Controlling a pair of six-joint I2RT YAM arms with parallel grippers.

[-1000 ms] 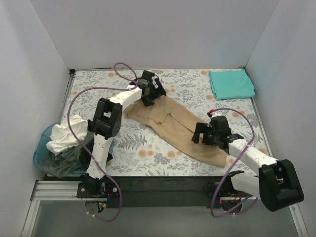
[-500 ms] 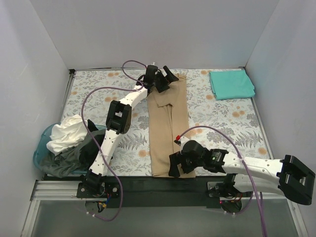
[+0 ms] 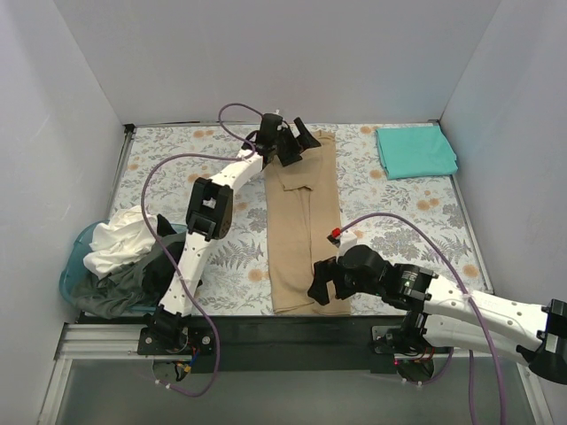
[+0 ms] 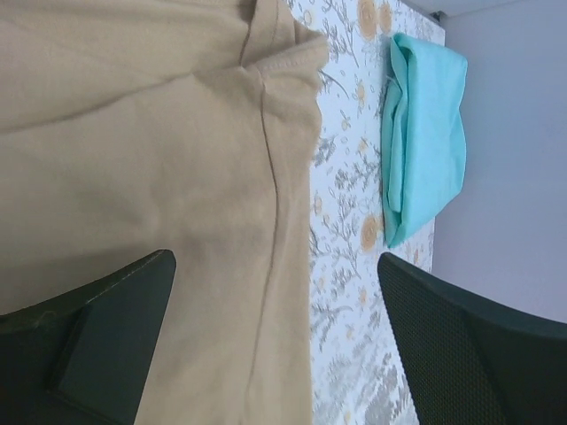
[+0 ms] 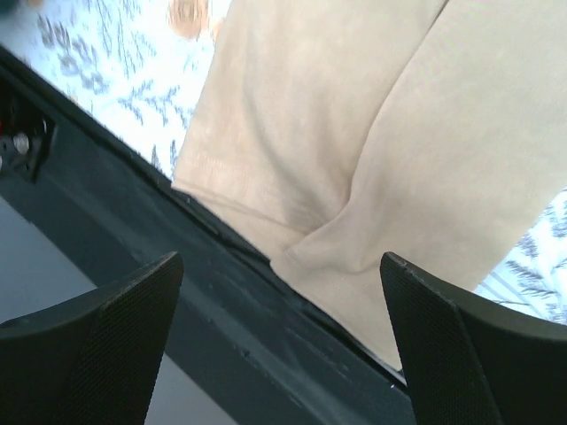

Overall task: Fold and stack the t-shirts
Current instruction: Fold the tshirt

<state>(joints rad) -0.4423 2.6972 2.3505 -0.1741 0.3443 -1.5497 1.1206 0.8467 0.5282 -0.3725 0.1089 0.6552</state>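
Note:
The tan t-shirt lies folded into a long narrow strip running from the far middle of the table to its near edge. My left gripper is open and empty just above the strip's far end, with tan cloth between its fingers. My right gripper is open and empty over the near hem, which reaches the table's black front rail. The teal t-shirt lies folded at the far right and also shows in the left wrist view. The white t-shirt is crumpled on the basket.
A blue round basket stands at the near left with a dark grey garment in it under the white shirt. White walls close in the table on three sides. The black front rail runs along the near edge.
The tan shirt swung from lying diagonally to a straight strip. My left gripper moved to the far end. My right gripper moved to the near hem, then drew back slightly to the right.

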